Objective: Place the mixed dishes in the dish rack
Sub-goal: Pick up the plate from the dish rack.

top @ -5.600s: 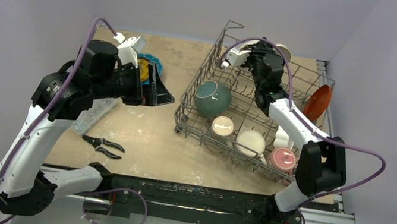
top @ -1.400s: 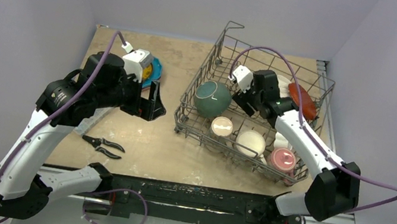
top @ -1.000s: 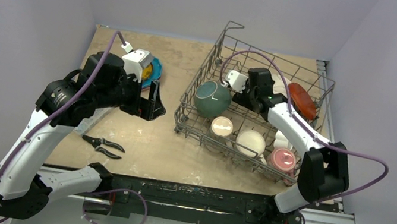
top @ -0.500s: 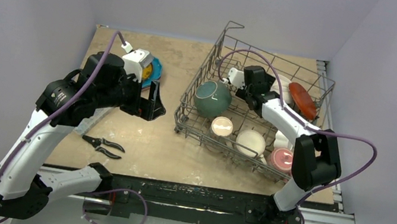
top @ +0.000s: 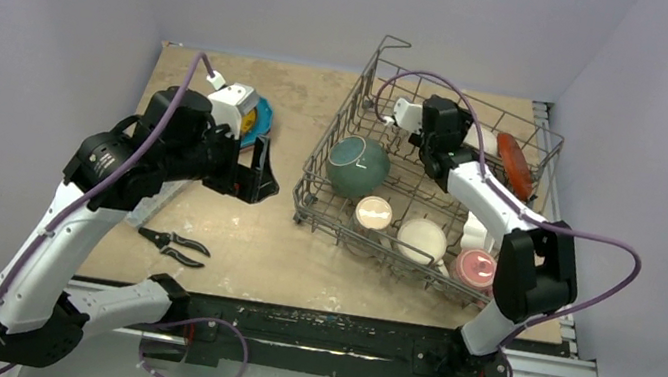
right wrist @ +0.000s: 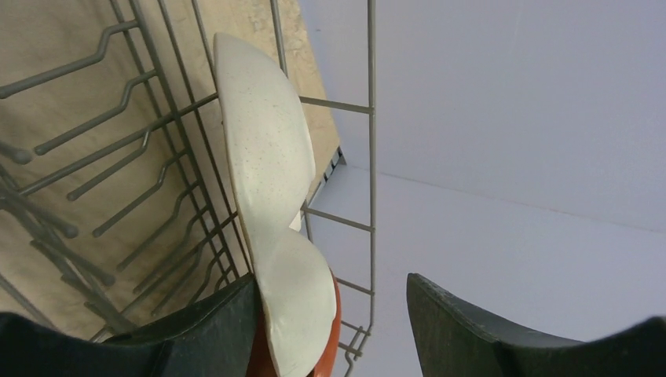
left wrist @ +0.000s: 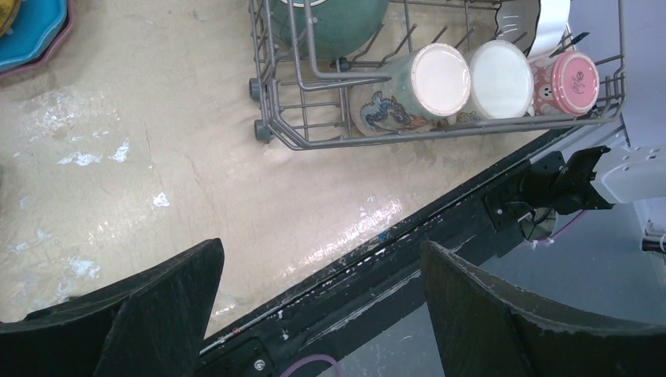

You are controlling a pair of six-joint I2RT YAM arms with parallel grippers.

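White plate stands on edge at the dish rack's far right, against the orange plate; blue plate sits on the table; your right jaws are part open and empty, one beside the white rim; a nudge could topple both plates; tines crowd you, so exit upward; left jaws wide, empty

Two arms built from white tubes and black joints, purple cables looped alongside, wide black fingers fitted.
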